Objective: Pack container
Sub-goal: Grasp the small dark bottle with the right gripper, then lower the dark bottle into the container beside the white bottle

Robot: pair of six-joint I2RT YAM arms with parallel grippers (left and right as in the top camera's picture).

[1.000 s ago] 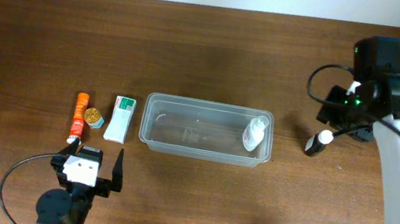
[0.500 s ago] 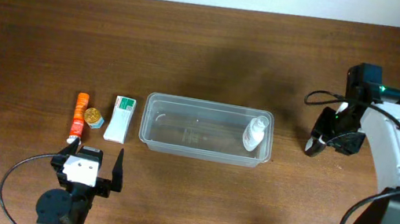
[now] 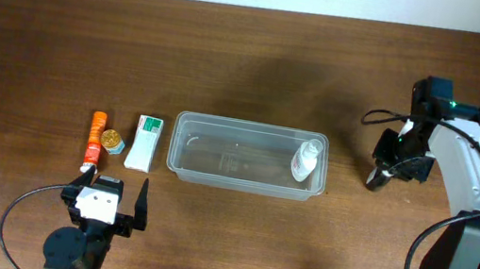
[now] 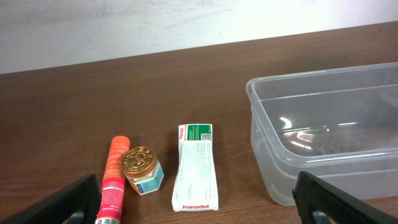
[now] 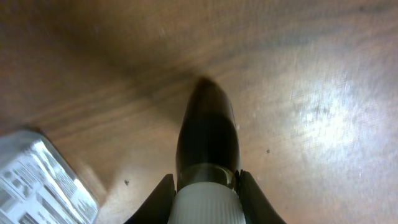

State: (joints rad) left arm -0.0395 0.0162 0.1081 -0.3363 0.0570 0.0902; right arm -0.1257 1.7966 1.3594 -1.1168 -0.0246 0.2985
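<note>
The container is a long clear plastic tub at the table's middle, with a small white bottle lying at its right end. It also shows in the left wrist view, and its corner shows in the right wrist view. My right gripper is to the tub's right, its fingers shut on the white cap of a dark bottle that rests on the table. My left gripper is open and empty at the front left.
Left of the tub lie a white Panadol box, a small gold-lidded jar and an orange tube. They also show in the left wrist view: box, jar, tube. A pale wall runs along the table's far edge.
My right arm has come down over the dark bottle and its fingers now grip the white cap, which was in open view before. The left arm has not moved.
</note>
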